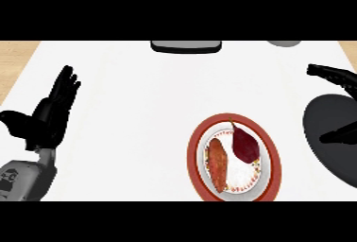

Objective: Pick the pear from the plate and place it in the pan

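A dark red pear [245, 144] with a thin stem lies on the right half of a white plate with a red rim [197, 142], at the lower middle of the white counter. An orange-brown oblong food [219, 163] lies beside it on the left. The dark grey pan [325, 118] sits at the right edge, partly cut off. My right hand [335, 75] hovers over the pan, open, fingers spread at the pan's far side and thumb over its near side, apart from the pear. My left hand [47, 118] rests open at the left, fingers up.
A dark grey flat object [186, 46] sits at the counter's far edge, and a grey round thing [284, 43] shows at the far right. The counter's left edge [21, 66] borders a wood-coloured surface.
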Motion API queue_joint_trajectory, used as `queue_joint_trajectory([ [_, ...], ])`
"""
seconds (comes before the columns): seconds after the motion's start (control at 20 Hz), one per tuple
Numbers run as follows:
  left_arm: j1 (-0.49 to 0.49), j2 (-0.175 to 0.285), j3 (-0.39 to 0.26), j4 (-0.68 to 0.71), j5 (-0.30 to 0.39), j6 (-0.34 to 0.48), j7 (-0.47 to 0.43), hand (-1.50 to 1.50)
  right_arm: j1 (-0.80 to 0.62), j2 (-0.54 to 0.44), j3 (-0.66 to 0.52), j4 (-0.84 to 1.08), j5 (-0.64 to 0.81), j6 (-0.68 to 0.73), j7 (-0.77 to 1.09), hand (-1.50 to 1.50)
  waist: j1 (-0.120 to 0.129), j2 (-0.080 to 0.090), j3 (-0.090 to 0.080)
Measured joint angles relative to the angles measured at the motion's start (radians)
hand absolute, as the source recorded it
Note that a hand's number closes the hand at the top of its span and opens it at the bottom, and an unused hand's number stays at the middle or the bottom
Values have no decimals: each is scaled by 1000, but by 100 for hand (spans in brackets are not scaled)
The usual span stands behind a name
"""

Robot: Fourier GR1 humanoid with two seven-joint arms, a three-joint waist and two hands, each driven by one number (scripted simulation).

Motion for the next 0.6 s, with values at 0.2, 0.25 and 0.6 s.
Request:
queue_joint_trajectory([
  [0.2,-18,-16,-7,30,-11,-5,-2,0,-85,-60,41,56,75,-7,-21,-150,6,-4,-2],
  [0.25,-21,-25,-12,37,-18,-2,-4,0,-106,-67,50,71,88,-10,-28,-150,6,-6,-2],
  [0.6,-17,-41,-2,55,-33,-15,-18,0,-230,-40,102,143,156,-57,-57,-150,3,-12,-4],
])
